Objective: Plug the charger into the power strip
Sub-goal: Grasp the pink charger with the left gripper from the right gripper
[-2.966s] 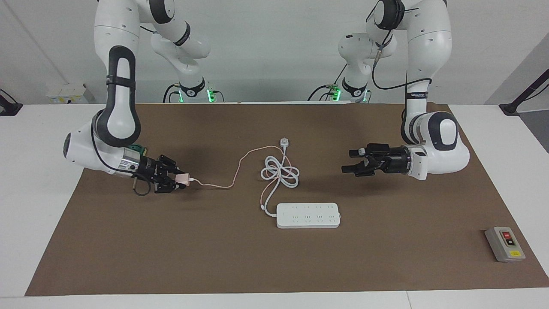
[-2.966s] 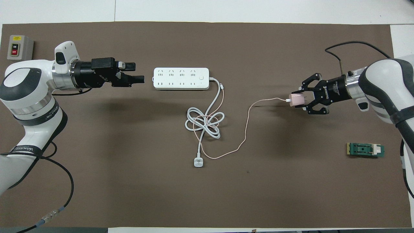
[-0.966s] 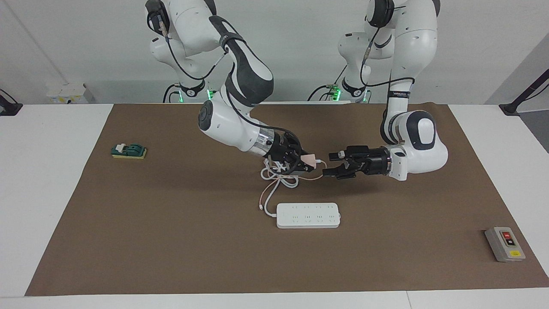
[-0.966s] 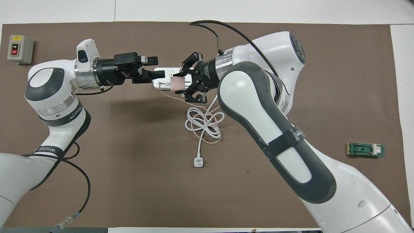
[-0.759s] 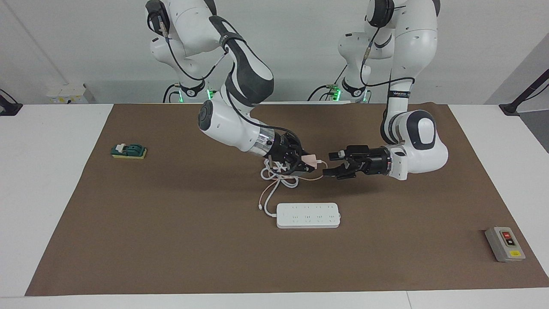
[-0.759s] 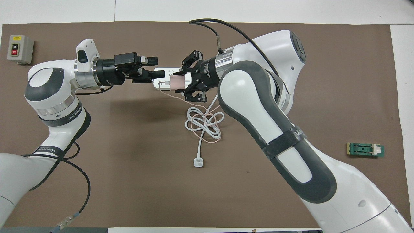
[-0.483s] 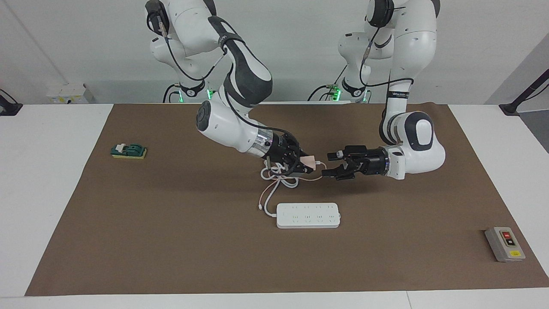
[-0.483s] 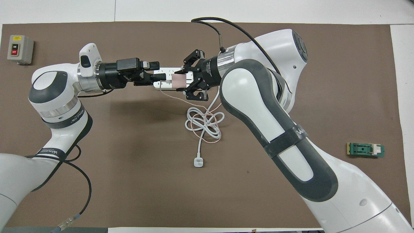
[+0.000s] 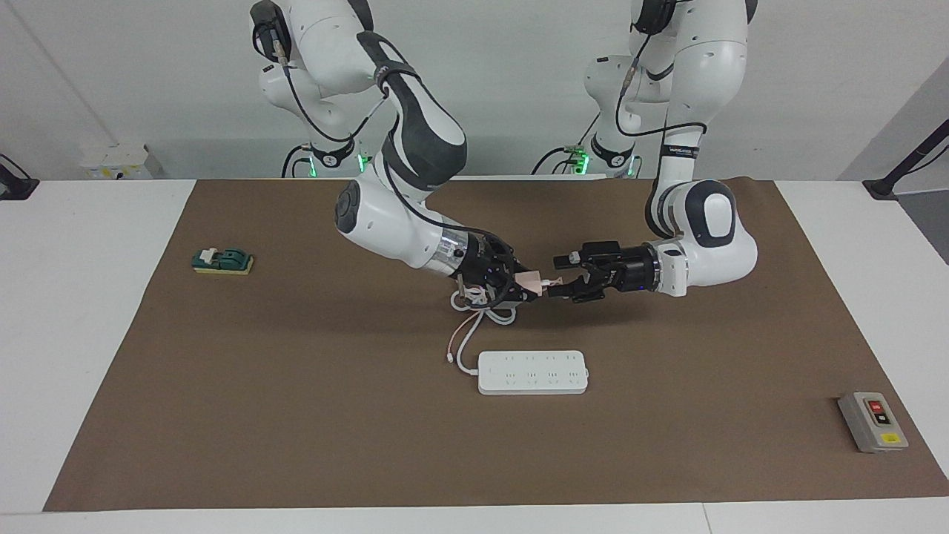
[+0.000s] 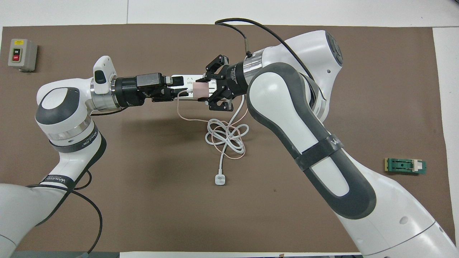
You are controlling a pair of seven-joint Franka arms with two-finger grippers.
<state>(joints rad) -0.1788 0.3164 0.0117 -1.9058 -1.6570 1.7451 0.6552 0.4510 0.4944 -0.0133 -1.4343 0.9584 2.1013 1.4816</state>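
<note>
- Facing view: a high camera across the bench (image 9: 74,311), looking back at both robots and taking in the whole brown mat (image 9: 296,415).
- Overhead view: high above the robots' end, looking steeply down and forward — a half turn from the first.
- Both share the mat and the power strip (image 9: 532,372).

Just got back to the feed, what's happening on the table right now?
The right gripper holds the charger in the air over the coiled cords. The left gripper, fingers open, has its tips at the charger's cable end, seemingly for a handover. The power strip lies unplugged, farther from the robots.
</note>
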